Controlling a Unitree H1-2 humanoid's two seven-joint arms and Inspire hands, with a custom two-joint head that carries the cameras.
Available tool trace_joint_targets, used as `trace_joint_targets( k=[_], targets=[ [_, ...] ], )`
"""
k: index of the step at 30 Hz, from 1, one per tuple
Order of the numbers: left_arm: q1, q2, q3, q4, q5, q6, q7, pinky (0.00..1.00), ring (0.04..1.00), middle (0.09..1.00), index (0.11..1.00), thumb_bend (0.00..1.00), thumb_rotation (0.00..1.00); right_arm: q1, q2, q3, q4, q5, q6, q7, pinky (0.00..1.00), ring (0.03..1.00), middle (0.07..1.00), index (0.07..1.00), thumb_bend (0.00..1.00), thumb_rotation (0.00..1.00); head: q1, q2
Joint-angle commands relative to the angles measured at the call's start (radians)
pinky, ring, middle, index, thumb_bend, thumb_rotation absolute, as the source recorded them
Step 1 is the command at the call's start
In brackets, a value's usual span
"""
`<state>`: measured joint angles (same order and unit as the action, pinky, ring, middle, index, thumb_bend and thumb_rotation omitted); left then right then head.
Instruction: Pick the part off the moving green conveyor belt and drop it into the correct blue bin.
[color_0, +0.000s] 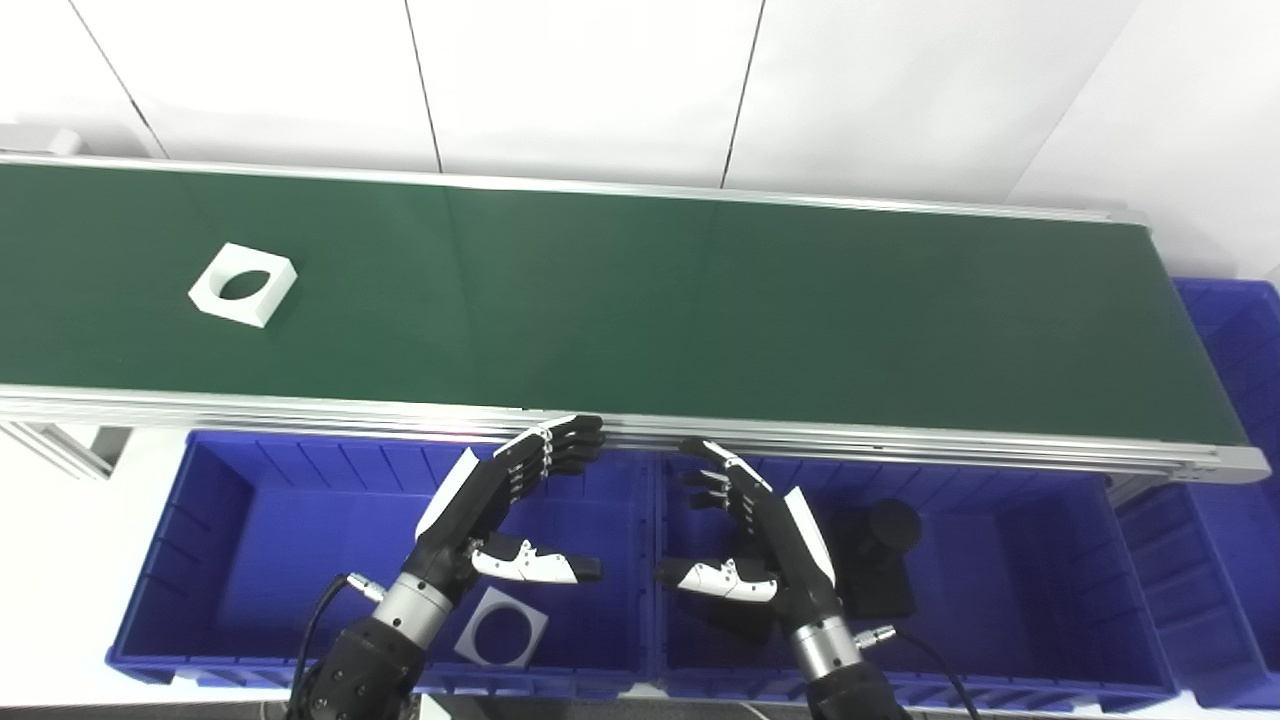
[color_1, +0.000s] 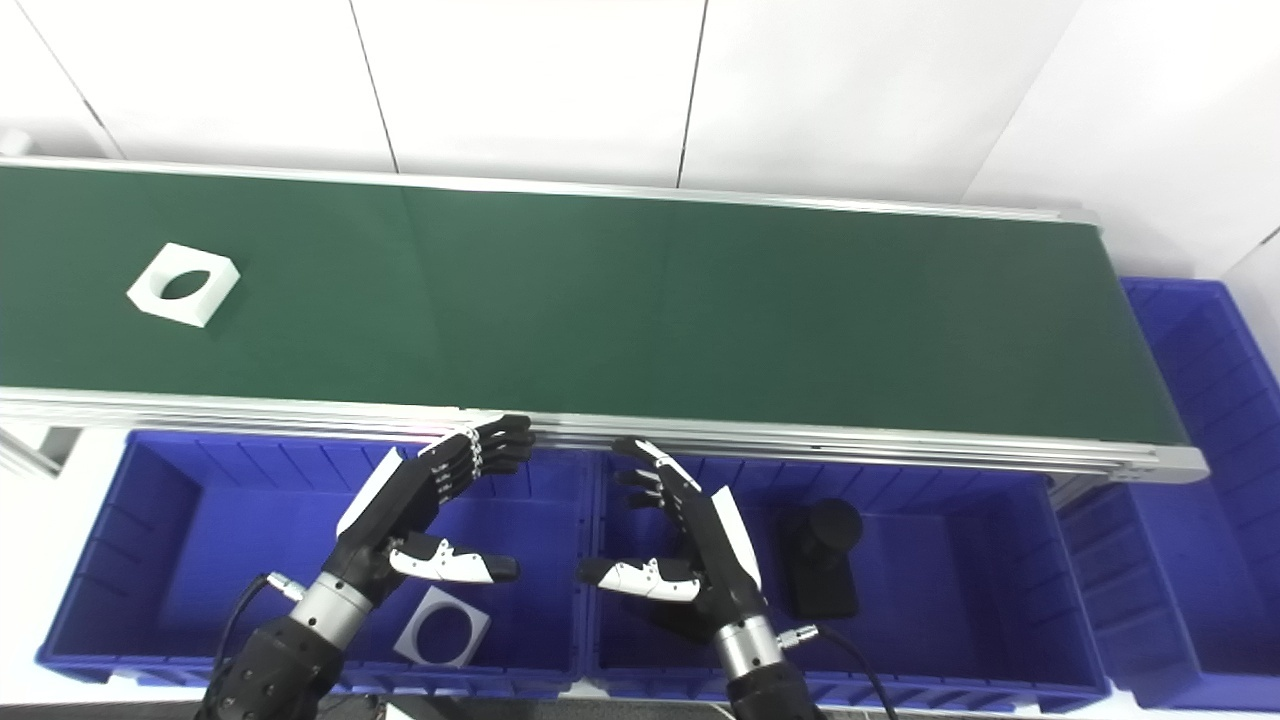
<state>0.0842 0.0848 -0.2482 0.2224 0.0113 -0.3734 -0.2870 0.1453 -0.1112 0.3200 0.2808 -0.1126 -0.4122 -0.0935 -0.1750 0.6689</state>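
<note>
White walls back the green belt (color_0: 640, 300). The white square part (color_0: 243, 284) rides far left, looking light, stiff, smooth; I'd pinch opposite edges. My left hand (color_0: 505, 505) and right hand (color_0: 745, 535) hover spread, empty, over the bins (color_0: 230, 500).

Two white square parts (color_0: 243, 284) (color_0: 501, 627), two black parts (color_0: 880, 560), three blue bins (color_0: 200, 520) (color_0: 1000, 510) (color_0: 1235, 400).

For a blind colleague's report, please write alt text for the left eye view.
A white square part with a round hole lies at the left of the green conveyor belt. The open left hand and right hand hover over two blue bins: the left bin holds a similar white part, the right bin two black parts.
</note>
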Motion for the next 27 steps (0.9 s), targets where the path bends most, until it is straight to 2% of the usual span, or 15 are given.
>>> trace_joint_targets(
  k=[1,6,7,11,12,13,14,18,23,27],
  targets=[
    [-0.023,-0.004,0.002,-0.007,-0.009,-0.042,-0.003,0.78,0.792,0.811,0.820,0.96,0.26,-0.015,-0.002,0.003,-0.010,0.004,-0.058,-0.013,0.70,0.786,0.905,0.828,0.96,0.42,0.014,-0.015],
    [-0.030,-0.016,-0.001,0.040,-0.012,-0.075,-0.003,0.78,0.795,0.815,0.822,0.96,0.25,-0.023,-0.014,0.012,0.027,0.005,-0.058,-0.030,0.69,0.782,0.904,0.829,0.96,0.42,0.042,-0.063],
    [-0.032,-0.019,-0.002,0.052,-0.007,-0.081,0.000,0.78,0.796,0.814,0.822,0.96,0.25,-0.024,-0.017,0.012,0.037,0.008,-0.058,-0.031,0.69,0.782,0.905,0.831,0.96,0.42,0.062,-0.089],
    [-0.036,-0.032,-0.007,0.086,0.015,-0.095,0.014,0.77,0.792,0.813,0.819,0.96,0.26,-0.028,-0.027,0.013,0.066,0.026,-0.058,-0.028,0.69,0.787,0.907,0.830,0.95,0.40,0.119,-0.132],
    [-0.037,-0.034,-0.009,0.091,0.021,-0.095,0.018,0.76,0.790,0.813,0.818,0.96,0.26,-0.029,-0.030,0.014,0.073,0.028,-0.058,-0.029,0.69,0.790,0.908,0.832,0.95,0.40,0.119,-0.132],
    [-0.041,-0.039,-0.012,0.105,0.030,-0.096,0.026,0.76,0.789,0.812,0.817,0.96,0.26,-0.032,-0.033,0.010,0.086,0.036,-0.058,-0.023,0.69,0.792,0.909,0.833,0.95,0.41,0.159,-0.160],
    [-0.043,-0.042,-0.014,0.115,0.036,-0.096,0.031,0.75,0.787,0.810,0.812,0.96,0.25,-0.033,-0.034,0.006,0.094,0.042,-0.058,-0.019,0.68,0.790,0.908,0.832,0.96,0.41,0.159,-0.160],
    [-0.058,-0.057,-0.026,0.159,0.057,-0.096,0.057,0.73,0.773,0.801,0.798,0.97,0.24,-0.040,-0.033,-0.028,0.133,0.090,-0.058,0.036,0.70,0.793,0.907,0.830,0.97,0.40,0.209,-0.202],
    [-0.076,-0.059,-0.045,0.192,0.074,-0.097,0.090,0.70,0.756,0.791,0.790,1.00,0.25,-0.038,-0.015,-0.087,0.150,0.126,-0.058,0.118,0.73,0.810,0.921,0.832,0.99,0.38,0.219,-0.221],
    [-0.084,-0.053,-0.061,0.200,0.081,-0.097,0.109,0.69,0.751,0.789,0.788,1.00,0.25,-0.043,-0.011,-0.102,0.154,0.107,-0.058,0.128,0.72,0.802,0.918,0.828,0.99,0.38,0.221,-0.227]
  ],
)
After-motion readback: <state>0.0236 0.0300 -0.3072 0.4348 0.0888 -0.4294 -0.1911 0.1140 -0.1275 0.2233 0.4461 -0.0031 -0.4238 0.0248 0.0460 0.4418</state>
